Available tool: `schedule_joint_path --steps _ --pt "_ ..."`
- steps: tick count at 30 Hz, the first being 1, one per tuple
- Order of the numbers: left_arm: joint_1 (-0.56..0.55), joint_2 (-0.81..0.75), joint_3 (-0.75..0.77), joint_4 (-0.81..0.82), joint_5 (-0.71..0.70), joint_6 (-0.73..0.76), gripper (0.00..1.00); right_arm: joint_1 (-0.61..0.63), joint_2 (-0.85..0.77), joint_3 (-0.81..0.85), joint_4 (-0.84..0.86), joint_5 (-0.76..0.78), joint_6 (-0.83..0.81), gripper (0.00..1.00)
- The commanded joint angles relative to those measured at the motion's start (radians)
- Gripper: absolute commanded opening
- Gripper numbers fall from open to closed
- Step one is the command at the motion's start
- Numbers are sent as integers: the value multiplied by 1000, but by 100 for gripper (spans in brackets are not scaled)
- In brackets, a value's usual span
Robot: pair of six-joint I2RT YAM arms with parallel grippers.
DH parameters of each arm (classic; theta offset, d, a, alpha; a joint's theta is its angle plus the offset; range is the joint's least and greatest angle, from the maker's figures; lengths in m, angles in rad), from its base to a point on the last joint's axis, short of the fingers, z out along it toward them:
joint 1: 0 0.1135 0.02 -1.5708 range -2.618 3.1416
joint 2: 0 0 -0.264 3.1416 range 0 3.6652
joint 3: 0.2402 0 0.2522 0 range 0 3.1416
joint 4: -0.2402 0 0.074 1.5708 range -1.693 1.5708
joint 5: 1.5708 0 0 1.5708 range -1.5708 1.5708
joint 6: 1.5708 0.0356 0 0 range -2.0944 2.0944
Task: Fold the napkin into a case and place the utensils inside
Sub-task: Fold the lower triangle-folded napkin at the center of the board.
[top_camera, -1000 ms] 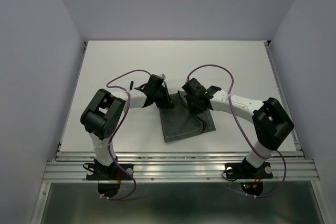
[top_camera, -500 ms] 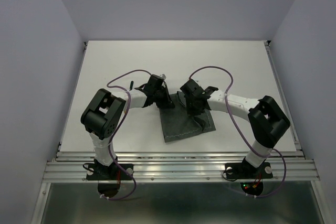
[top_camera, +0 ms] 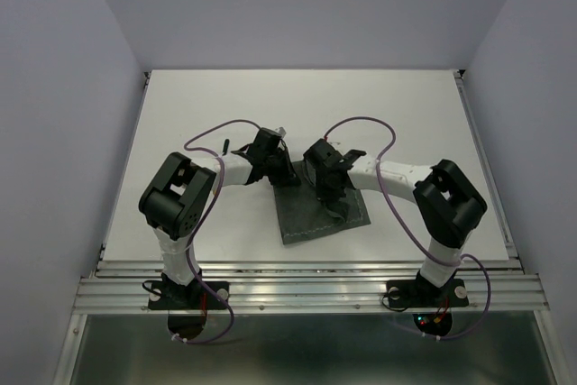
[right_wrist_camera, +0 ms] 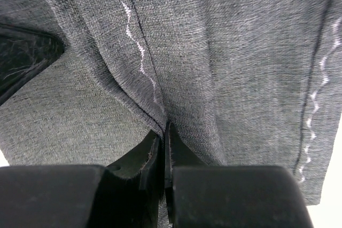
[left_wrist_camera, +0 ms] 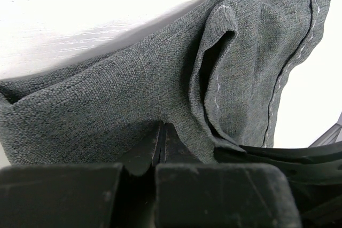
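**Napkin part-folded, right claw nipping cloth**

The napkin is lying on the white desk between the two arms, toward the near edge. It is partly doubled over, with a loose fold gaping open on one side. The left claw is closed tight at the napkin's far left corner, its tips meeting with no fabric nipped between them. The right claw is likewise closed, pinching a ridge of cloth just beside the wavy stitched hem.

The fabric is reading as soft, light and limp. It is draping and creasing freely, and probably will not be holding a fold unaided. Its coarse weave should be giving the tips fair purchase. In my judgement, hold is best taken at hems and corners, where the layers are doubled. A utensil's dark handle is showing beside the left arm
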Motion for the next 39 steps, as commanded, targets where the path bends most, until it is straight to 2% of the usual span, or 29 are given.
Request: schedule_joint_path --steps 1,8,12,13,15,16,17,19,21,24,27,31,39 --pt "3 -10 12 20 20 19 0 28 23 44 32 44 50 1" --pt "3 -77 -3 29 32 -8 0 28 29 33 27 79 81 2" --pt "3 -114 0 34 34 -30 18 28 29 29 30 83 93 2" --pt "3 -129 -3 37 31 -34 26 28 28 29 32 83 93 2" --pt "3 -146 -8 40 23 -48 31 28 25 20 36 80 101 2" --pt "3 -164 -12 49 21 -53 39 28 23 17 41 78 102 2" --pt "3 -169 -17 55 23 -59 43 28 22 15 46 76 104 2" --pt "3 -171 -17 84 41 -77 49 28 14 6 55 76 108 2" --pt "1 -155 -5 89 51 -83 49 28 8 0 62 75 110 2" --pt "0 -108 28 95 63 -96 40 28 0 -2 67 73 114 2" --pt "1 -57 35 132 75 -123 15 28 -5 -3 72 69 116 2" --pt "1 -10 32 207 103 -160 0 28 -17 -11 79 66 114 2" --pt "0 33 43 264 117 -188 0 28 -31 -32 81 63 113 2"
